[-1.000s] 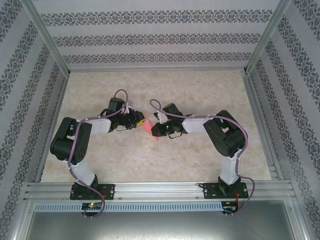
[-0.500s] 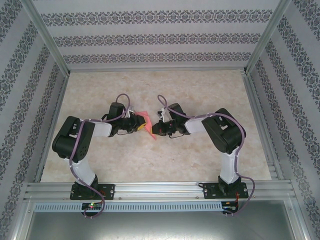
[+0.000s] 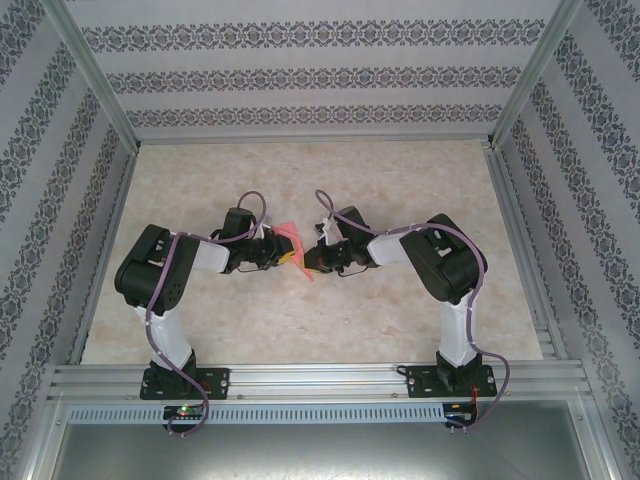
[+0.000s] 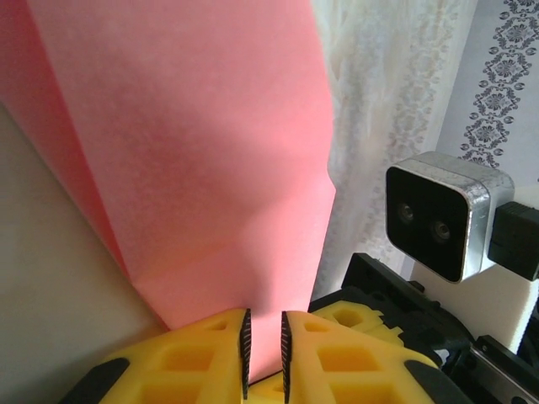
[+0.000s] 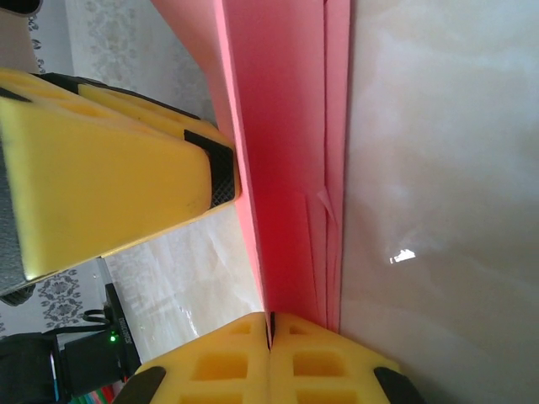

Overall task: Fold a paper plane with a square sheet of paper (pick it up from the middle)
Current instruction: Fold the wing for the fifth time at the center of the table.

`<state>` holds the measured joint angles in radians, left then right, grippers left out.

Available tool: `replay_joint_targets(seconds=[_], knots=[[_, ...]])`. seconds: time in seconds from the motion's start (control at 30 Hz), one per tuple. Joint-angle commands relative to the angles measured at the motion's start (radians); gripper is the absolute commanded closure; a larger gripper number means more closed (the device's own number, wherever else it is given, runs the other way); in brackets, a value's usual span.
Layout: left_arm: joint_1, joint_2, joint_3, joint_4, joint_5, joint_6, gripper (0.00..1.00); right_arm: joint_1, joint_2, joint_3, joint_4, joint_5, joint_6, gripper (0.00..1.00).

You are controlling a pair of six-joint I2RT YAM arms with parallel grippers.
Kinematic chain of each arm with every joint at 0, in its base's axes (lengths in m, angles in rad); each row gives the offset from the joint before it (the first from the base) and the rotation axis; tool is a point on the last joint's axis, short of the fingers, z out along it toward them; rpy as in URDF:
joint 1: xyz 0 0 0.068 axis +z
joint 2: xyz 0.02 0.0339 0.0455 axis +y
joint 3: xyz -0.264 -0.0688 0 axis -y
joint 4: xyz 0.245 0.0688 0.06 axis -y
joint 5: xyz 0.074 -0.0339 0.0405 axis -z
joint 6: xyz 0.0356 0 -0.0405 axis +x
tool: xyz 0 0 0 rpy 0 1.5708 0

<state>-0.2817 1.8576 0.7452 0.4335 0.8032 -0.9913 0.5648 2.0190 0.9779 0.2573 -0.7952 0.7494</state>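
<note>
Two at paper plane [image 4: 210, 151] — left end effector [image 4: 264, 324], still part open around it; right end effector [image 5: 270, 318], clamping it.

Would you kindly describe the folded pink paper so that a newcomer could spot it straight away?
Start at the pale marbled table; near its middle the left gripper and right gripper meet tip to tip. Between them is the pink paper, folded lengthwise into layers. It is the only salmon-coloured thing there, thin and flat beside the yellow fingers.
</note>
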Motion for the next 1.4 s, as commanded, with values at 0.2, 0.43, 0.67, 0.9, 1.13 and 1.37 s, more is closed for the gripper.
replay_joint_targets(seconds=[0.2, 0.43, 0.67, 0.9, 1.13, 1.37], knots=[[-0.01, 0.029, 0.034, -0.157, -0.082, 0.067, 0.81, -0.005, -0.019, 0.037, -0.124, 0.006, -0.061, 0.85], [-0.01, 0.05, 0.053, -0.206, -0.098, 0.067, 0.81, -0.008, -0.069, 0.013, -0.201, 0.004, -0.106, 0.77], [-0.009, 0.06, 0.069, -0.24, -0.103, 0.074, 0.81, -0.014, -0.081, -0.024, -0.215, 0.022, -0.102, 0.87], [-0.009, 0.073, 0.083, -0.26, -0.107, 0.07, 0.82, -0.011, -0.04, -0.004, -0.266, 0.046, -0.123, 0.92], [-0.008, 0.081, 0.088, -0.272, -0.101, 0.079, 0.82, -0.008, -0.097, 0.018, -0.266, 0.035, -0.118, 0.81], [-0.008, 0.08, 0.08, -0.271, -0.102, 0.081, 0.82, -0.007, -0.191, 0.042, -0.307, 0.117, -0.139, 0.78]])
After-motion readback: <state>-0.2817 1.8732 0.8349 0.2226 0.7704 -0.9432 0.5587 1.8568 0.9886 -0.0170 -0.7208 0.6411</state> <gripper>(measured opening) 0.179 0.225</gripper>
